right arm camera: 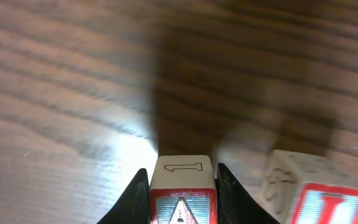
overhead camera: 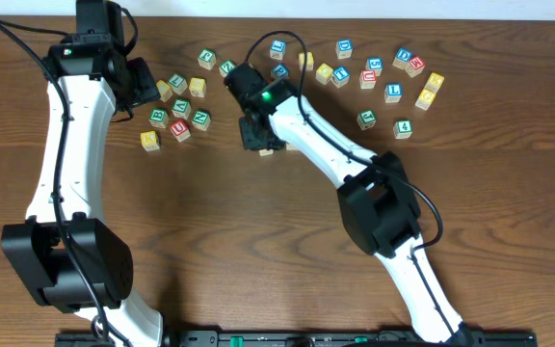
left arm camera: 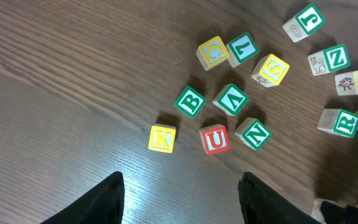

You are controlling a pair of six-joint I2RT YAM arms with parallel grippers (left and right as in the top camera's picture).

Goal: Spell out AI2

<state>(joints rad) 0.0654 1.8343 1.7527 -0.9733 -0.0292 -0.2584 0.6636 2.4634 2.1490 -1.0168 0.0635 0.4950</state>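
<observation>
My right gripper (right arm camera: 183, 186) is shut on a block with a red A face (right arm camera: 183, 205) and an outlined 1 on its side, held low over the wood table. Just to its right stands a block with a red I face (right arm camera: 328, 202). In the overhead view the right gripper (overhead camera: 260, 135) is left of the table's middle. My left gripper (left arm camera: 182, 186) is open and empty above bare wood; in the overhead view it (overhead camera: 143, 82) is at the far left. I cannot pick out a 2 block.
A cluster of letter blocks lies ahead of the left gripper: yellow K (left arm camera: 161, 138), red U (left arm camera: 215, 139), green N (left arm camera: 254, 133), green B (left arm camera: 189, 101), green A (left arm camera: 231, 99). Several more blocks are scattered along the far right (overhead camera: 393, 93).
</observation>
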